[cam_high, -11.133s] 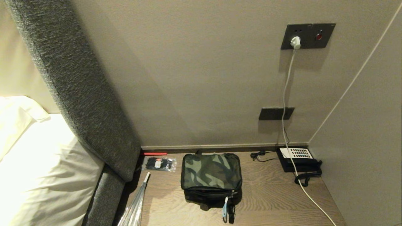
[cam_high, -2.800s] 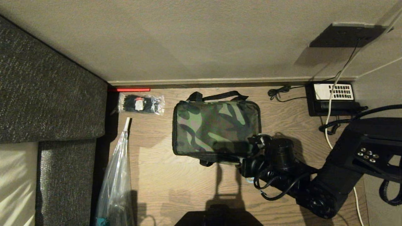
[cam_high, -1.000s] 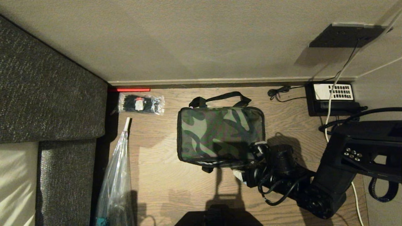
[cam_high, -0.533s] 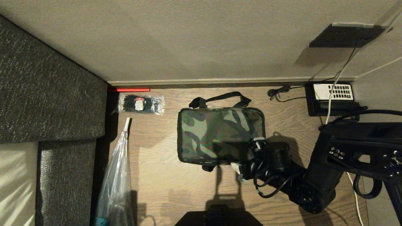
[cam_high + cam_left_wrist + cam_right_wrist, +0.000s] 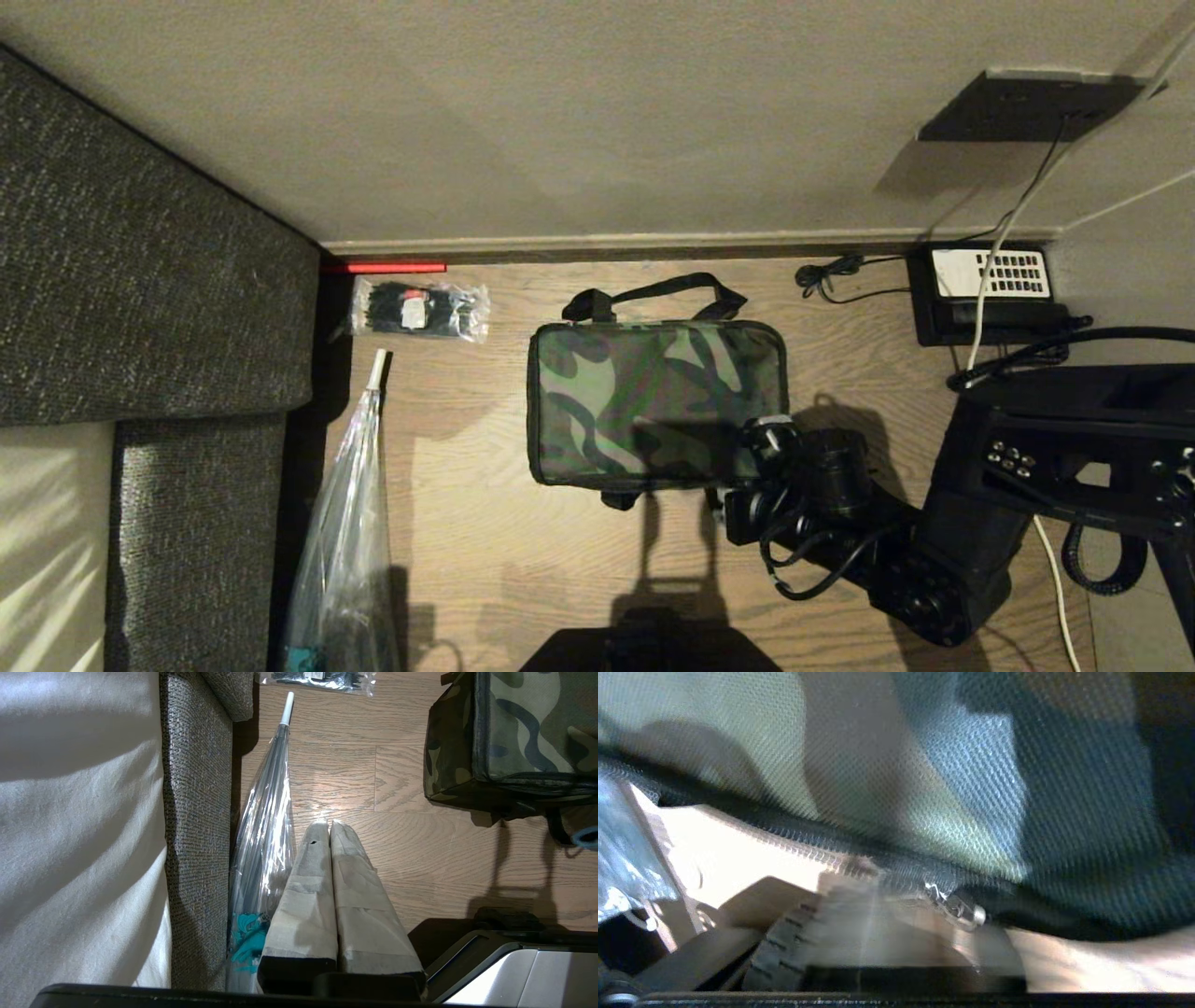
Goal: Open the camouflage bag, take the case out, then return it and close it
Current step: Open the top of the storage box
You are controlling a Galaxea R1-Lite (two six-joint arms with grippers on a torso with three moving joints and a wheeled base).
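Head view: camouflage bag [image 5: 656, 403] sits lid-up and zipped near the middle of the wooden surface [image 5: 485, 523], closer to its back edge by the wall, carry strap toward the wall; case not visible, presumably inside. Right gripper [image 5: 738, 485] is at the bag's near right corner, low against the front side, fingers hidden under the wrist here. Packet of black ties [image 5: 420, 310] at the back left corner, desk phone [image 5: 990, 294] at the back right corner, wrapped umbrella [image 5: 350, 551] along the left edge beside the headboard [image 5: 149, 280]. Left wrist view: left gripper [image 5: 327, 830] is parked off the near left of the surface, taped fingers pressed together, holding nothing — the bag's left end shows well apart from it. Right wrist view: very close on the bag's fabric and zipper line, a small metal zipper slider [image 5: 959, 910] right at the fingertips; the jaws read as closed, and the pinch looks to be on the zipper pull, though blur keeps me from confirming that anything is actually caught. Step in hand, as I judge it: grab the pull and start unzipping. To do it well — keep the pinch tight, drag along the zipper track around the corner rather than straight off, pull slowly so the light bag does not slide across the surface.
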